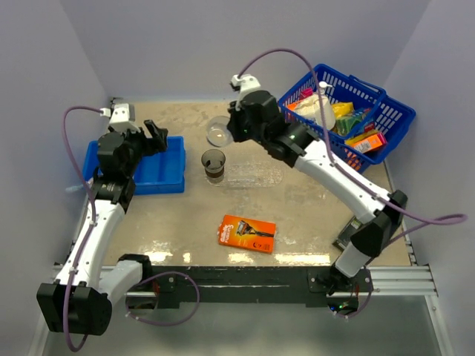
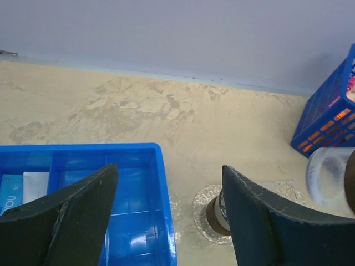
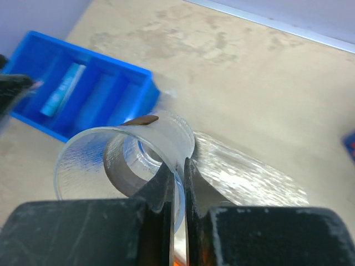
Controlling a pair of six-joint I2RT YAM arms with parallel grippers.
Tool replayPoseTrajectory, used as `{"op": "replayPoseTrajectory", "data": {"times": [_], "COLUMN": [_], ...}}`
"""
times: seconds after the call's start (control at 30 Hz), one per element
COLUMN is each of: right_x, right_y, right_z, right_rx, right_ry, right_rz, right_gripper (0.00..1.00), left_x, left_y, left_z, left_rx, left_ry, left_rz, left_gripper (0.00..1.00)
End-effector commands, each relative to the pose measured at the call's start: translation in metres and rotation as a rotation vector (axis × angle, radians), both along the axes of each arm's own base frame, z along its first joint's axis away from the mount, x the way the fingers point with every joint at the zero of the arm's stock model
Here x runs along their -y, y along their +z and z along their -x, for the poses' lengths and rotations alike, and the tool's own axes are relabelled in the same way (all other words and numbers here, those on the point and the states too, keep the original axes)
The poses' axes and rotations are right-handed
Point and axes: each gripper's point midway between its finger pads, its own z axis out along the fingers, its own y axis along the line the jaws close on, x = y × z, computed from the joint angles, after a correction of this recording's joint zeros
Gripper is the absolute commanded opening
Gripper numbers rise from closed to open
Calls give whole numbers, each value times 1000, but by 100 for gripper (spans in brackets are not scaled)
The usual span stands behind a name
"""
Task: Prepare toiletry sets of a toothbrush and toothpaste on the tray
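My right gripper (image 3: 177, 163) is shut on the rim of a clear plastic cup (image 3: 119, 158), held above the table near the back (image 1: 218, 133). Below it lies the clear tray (image 3: 247, 174), flat on the table (image 1: 256, 175). A brownish cup (image 1: 214, 165) stands on the left end of the tray. My left gripper (image 2: 169, 169) is open with nothing between its fingers, above the right edge of the blue bin (image 2: 138, 210). A blue and white toothpaste (image 3: 62, 88) lies in that bin. No toothbrush shows.
A blue wire basket (image 1: 386, 119) with mixed packs stands at the back right. An orange razor pack (image 1: 247, 232) lies near the front middle. The blue bin (image 1: 167, 174) sits at the left, next to my left arm.
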Motion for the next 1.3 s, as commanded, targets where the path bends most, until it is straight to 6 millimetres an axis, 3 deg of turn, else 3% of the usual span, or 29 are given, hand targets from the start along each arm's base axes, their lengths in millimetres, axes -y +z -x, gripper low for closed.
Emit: {"op": "replayPoseTrajectory", "data": {"times": [0.0, 0.03, 0.17, 0.3, 0.4, 0.6, 0.77, 1.03, 1.27], "right_x": [70, 85, 124, 164, 179, 180, 171, 153, 161], "right_y": [27, 33, 27, 7, -14, -61, -93, -121, -148], "right_z": [-6, 0, 7, 2, 2, -4, -9, -22, -40], "right_rx": [70, 87, 80, 36, -21, -104, -140, -164, -215], "right_ry": [-64, -63, -76, -123, -114, -53, 2, 115, 151], "right_rz": [39, 63, 160, 264, 283, 329, 321, 301, 328], "right_gripper": [0, 0, 0, 0, 0, 0, 0, 0, 0], "left_x": [18, 24, 60, 80, 88, 98, 99, 99, 96], "left_y": [17, 16, 19, 17, 16, 12, 10, 5, 2], "left_z": [-3, -4, 3, 9, 13, 14, 14, 13, 11], "left_rx": [72, 75, 98, 99, 103, 91, 82, 70, 60], "left_ry": [-110, -150, -344, -428, -457, -504, -515, -516, -499], "left_rz": [-20, -25, -10, -30, -45, -45, -43, -50, -64], "left_gripper": [80, 80, 79, 79, 79, 78, 78, 78, 78]}}
